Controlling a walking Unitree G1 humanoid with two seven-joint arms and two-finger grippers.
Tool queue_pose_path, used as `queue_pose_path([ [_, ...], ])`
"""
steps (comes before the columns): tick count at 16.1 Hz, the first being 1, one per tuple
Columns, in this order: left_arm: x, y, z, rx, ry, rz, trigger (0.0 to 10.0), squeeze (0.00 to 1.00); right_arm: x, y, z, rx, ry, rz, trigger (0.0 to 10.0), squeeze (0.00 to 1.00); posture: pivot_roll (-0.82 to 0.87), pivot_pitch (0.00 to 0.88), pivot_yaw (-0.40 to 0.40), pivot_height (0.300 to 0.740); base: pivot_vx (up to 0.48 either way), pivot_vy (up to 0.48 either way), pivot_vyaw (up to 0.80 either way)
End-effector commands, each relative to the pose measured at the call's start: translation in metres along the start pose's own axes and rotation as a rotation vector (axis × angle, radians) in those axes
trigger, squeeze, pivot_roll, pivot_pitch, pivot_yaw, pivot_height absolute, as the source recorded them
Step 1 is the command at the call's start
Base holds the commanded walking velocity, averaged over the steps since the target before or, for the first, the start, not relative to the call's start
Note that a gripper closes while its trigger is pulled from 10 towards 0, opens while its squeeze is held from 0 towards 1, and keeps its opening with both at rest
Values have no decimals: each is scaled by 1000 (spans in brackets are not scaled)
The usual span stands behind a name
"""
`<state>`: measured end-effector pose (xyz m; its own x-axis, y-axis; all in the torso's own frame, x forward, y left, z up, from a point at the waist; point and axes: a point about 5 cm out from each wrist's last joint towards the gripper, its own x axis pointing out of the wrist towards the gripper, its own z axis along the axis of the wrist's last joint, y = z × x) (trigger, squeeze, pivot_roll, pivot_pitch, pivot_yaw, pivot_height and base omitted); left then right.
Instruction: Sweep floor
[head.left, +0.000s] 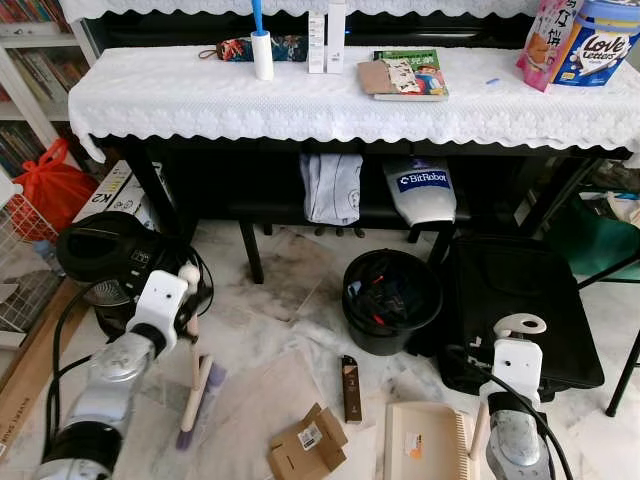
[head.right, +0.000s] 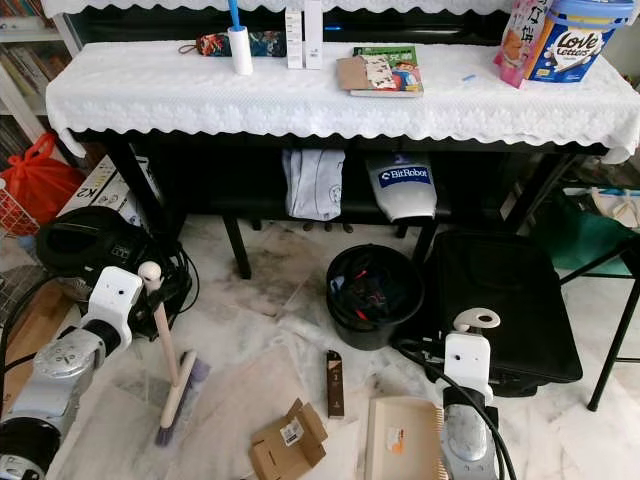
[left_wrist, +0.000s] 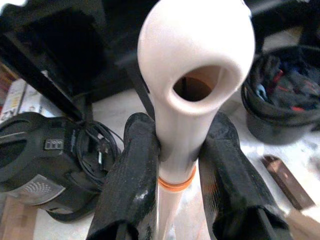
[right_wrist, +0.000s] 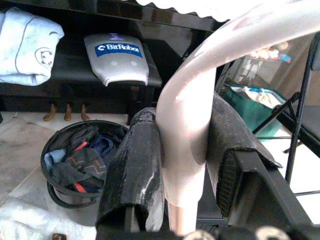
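Currently both arms are loaded. Left gripper (left_wrist: 177, 165) is clamped on the broom handle (left_wrist: 185, 125), black fingers (left_wrist: 132, 175) pressed on either side just below the handle's hollow rounded end. Right gripper (right_wrist: 182, 160) is clamped on the dustpan handle (right_wrist: 187, 135), just below its looped top.

Broom (head.right: 172, 385): handle rises to the left gripper (head.right: 150, 300), leaning a little; bristle head (head.right: 178, 405) rests on the marble floor (head.right: 250, 300) on the robot's left, low and slightly inward of the gripper.

Dustpan (head.right: 400, 440): beige tray flat on the floor just left of the right arm, its handle standing upright in the right gripper (head.right: 470, 335).

Litter: a crumpled cardboard box (head.right: 288, 438) and a thin dark brown stick-shaped packet (head.right: 334, 382) lie on the floor between broom head and dustpan. Packet's long axis runs roughly away from the robot. Box is nearer the robot, packet farther out toward the black bin (head.right: 372, 295).

Key relation, as a judgement: litter sits to the right of the broom head, dustpan further right again, so the sweep should run left-to-right, pushing box and packet toward the pan. Left arm does the stroke; right arm holds the pan steady. Box looks nearest the bristles and likely goes first.

Risk: the cable (head.right: 185, 275) by the black appliance (head.right: 90, 240) lies close behind the broom.
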<state>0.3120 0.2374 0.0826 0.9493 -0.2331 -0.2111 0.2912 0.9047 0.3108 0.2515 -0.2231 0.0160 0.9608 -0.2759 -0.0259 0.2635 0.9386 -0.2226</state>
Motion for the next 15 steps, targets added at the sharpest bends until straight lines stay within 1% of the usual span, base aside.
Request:
queue_pose_path([
  [1, -6, -4, -12, 11, 84, -99, 10000, 0, -13, 6, -20, 1, 116, 44, 10000, 0, -36, 77, 46, 740, 0, 0, 0],
  [3, -8, -1, -10, 20, 109, -179, 10000, 0, -12, 5, -20, 2, 117, 44, 10000, 0, -35, 71, 44, 740, 0, 0, 0],
  [4, -8, 3, -7, 11, 115, -215, 10000, 0, -10, 5, -19, 1, 117, 47, 10000, 0, -35, 70, 42, 740, 0, 0, 0],
  [6, -11, 3, -3, -26, 132, -307, 10000, 0, -8, 4, -18, 2, 116, 47, 10000, 0, -33, 68, 40, 740, 0, 0, 0],
  [7, -13, 2, -1, -63, 141, -366, 10000, 0, -7, 3, -18, 2, 116, 47, 10000, 0, -34, 66, 39, 740, 0, 0, 0],
  [8, -14, 1, 1, -101, 143, -388, 10000, 0, -7, 3, -18, 1, 117, 47, 10000, 0, -33, 65, 39, 740, 0, 0, 0],
  [9, -16, -2, 3, -143, 142, -433, 10000, 0, -7, 2, -18, 1, 118, 45, 10000, 0, -33, 64, 38, 740, 0, 0, 0],
  [10, -17, -3, 4, -170, 139, -449, 10000, 0, -6, 1, -18, 1, 120, 45, 10000, 0, -32, 63, 38, 740, 0, 0, 0],
  [11, -15, -6, 6, -214, 125, -452, 10000, 0, -6, 1, -18, 1, 121, 45, 10000, 0, -31, 62, 37, 740, 0, 0, 0],
  [12, -15, -13, 10, -274, 104, -473, 10000, 0, -6, 0, -19, 0, 123, 45, 10000, 0, -35, 62, 37, 740, 0, 0, 0],
  [15, -12, -25, 23, -393, 47, -494, 10000, 0, -5, 0, -18, -1, 122, 45, 10000, 0, -33, 62, 36, 740, 0, 0, 0],
])
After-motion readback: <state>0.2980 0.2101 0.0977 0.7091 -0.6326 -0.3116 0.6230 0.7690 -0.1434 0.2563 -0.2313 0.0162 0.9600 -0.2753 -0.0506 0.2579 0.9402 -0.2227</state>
